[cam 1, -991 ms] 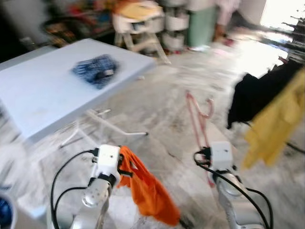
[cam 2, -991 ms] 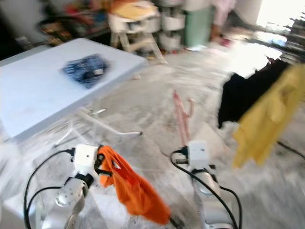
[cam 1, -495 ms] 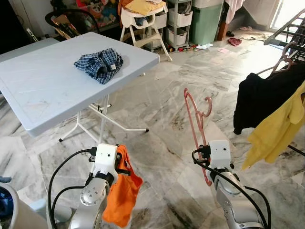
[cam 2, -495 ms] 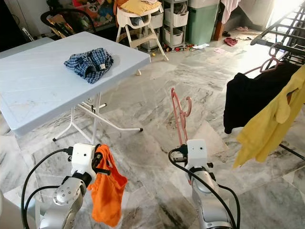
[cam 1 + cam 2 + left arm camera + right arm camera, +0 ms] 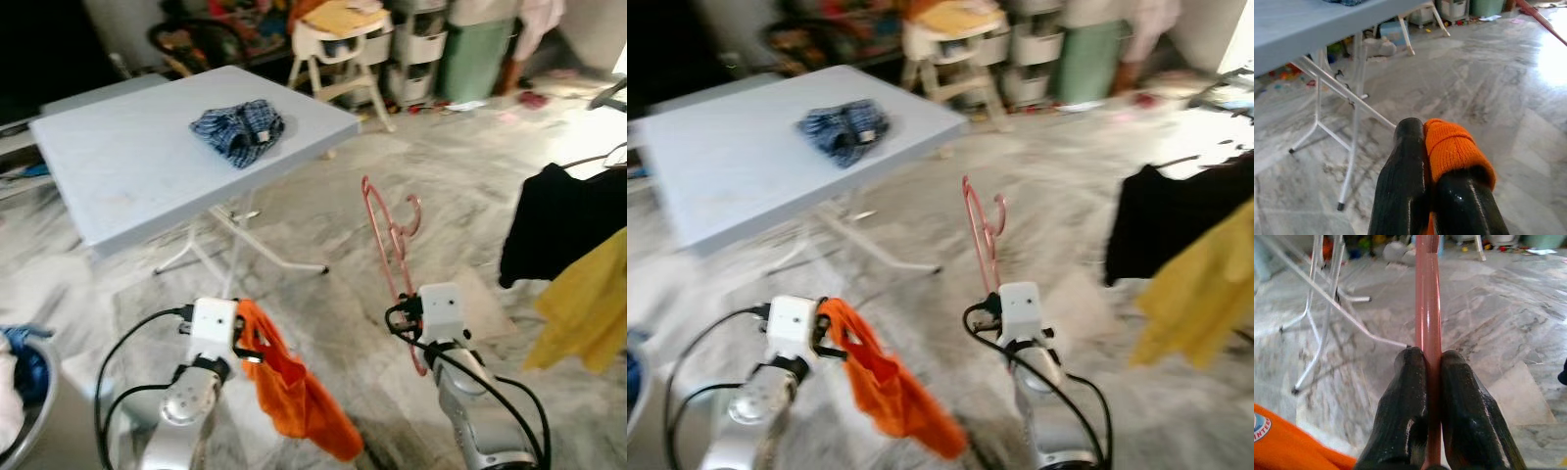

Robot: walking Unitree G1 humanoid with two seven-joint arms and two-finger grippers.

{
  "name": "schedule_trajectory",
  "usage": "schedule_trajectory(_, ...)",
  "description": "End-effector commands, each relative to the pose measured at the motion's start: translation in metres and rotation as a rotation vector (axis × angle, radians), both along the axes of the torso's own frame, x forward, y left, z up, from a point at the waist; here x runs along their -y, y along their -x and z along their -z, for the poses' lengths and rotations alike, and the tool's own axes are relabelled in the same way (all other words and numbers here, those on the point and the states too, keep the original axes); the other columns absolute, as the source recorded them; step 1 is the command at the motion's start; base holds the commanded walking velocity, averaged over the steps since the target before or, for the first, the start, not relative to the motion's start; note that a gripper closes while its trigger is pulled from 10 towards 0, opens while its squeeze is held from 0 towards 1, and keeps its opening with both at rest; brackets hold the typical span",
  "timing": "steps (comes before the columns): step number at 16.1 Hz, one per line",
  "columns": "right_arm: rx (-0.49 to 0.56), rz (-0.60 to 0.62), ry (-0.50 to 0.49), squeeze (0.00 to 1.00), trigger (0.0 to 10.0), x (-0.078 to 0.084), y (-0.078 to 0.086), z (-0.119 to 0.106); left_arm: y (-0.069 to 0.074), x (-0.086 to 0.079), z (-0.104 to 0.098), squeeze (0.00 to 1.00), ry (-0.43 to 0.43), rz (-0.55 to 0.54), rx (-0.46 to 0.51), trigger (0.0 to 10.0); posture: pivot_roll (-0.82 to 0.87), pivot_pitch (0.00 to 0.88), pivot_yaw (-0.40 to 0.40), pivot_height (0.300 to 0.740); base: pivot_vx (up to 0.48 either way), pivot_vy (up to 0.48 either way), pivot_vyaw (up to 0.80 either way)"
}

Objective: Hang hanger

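orange cloth (image 5: 294, 397) swung out | left gripper (image 5: 1436, 161) clamps it | right gripper (image 5: 1432, 382) clamps pink hanger (image 5: 392, 240)

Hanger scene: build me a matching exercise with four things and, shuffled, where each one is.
Things:
1. pink hanger
2. orange garment
3. checked cloth
4. black garment

Places:
A. lying on the folding table
B. clamped in the left gripper
C. hanging at the robot's right
D. clamped in the right gripper

Pairs: 1-D, 2-B, 3-A, 4-C
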State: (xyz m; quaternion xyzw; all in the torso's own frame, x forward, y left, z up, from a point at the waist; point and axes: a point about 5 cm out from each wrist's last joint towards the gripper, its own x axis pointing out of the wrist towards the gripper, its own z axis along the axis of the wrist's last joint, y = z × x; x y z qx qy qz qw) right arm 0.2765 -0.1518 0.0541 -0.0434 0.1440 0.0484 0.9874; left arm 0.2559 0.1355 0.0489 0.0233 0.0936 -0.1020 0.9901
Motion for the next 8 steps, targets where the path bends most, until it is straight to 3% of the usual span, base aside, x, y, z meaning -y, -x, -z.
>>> schedule_trajectory(1, 0.005, 0.002, -0.009, 0.00, 10.0, 0.0001, -0.0020, -0.0012, -0.0023, -0.0036, -0.0035, 0.00, -0.015, 0.002, 0.019, 10.0, -0.11, 0.000, 0.049, 0.740, 0.000, -0.315, 0.65)
schedule_trajectory(3, 0.004, 0.001, -0.012, 0.00, 10.0, -0.0002, -0.0020, -0.0007, -0.0026, -0.0027, -0.0040, 0.00, -0.009, 0.005, 0.021, 10.0, -0.11, 0.000, 0.052, 0.740, 0.000, -0.157, 0.57)
schedule_trajectory(8, -0.002, -0.011, -0.018, 0.00, 10.0, -0.0023, -0.0011, 0.0004, -0.0047, -0.0059, -0.0051, 0.00, -0.001, -0.016, 0.025, 10.0, -0.11, 0.000, 0.053, 0.740, 0.000, 0.000, 0.00)
